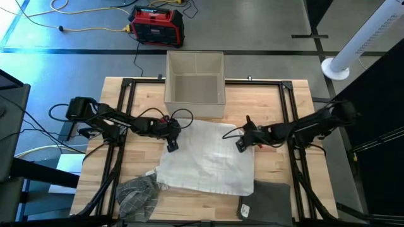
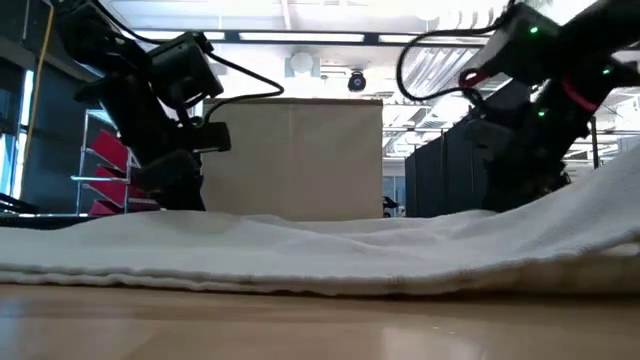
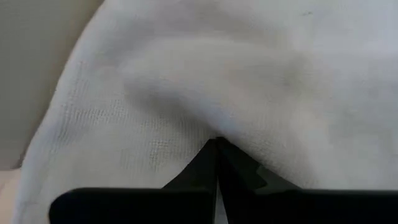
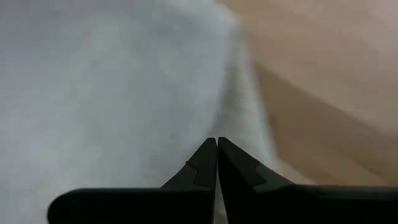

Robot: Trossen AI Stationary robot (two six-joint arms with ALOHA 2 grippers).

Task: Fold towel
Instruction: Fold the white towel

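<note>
High view has the whole setup: closest to the front edge of the wooden table there's a crumpled grey checked cloth on the left and a dark grey folded cloth on the right, and just behind them the white towel lies spread out mostly flat in the middle, a bit rumpled. Left gripper sits on the towel's left edge and the right gripper on its right side, both down low at cloth level. Left wrist view shows that arm's fingers pressed together with a ridge of towel bunching right at the tips, so it's pinching fabric. Right wrist view shows the other pair of fingers closed tip to tip at the towel's border, bare wood just beside it; whether any cloth is actually caught between them can't be told. Low view shows the right-hand side of the towel raised higher than the rest. Farther back, a beige open box stands at the table's rear edge, touching the towel's back corner or close to it. Past the table, a red and black box sits on the floor with a yellow cable.
</note>
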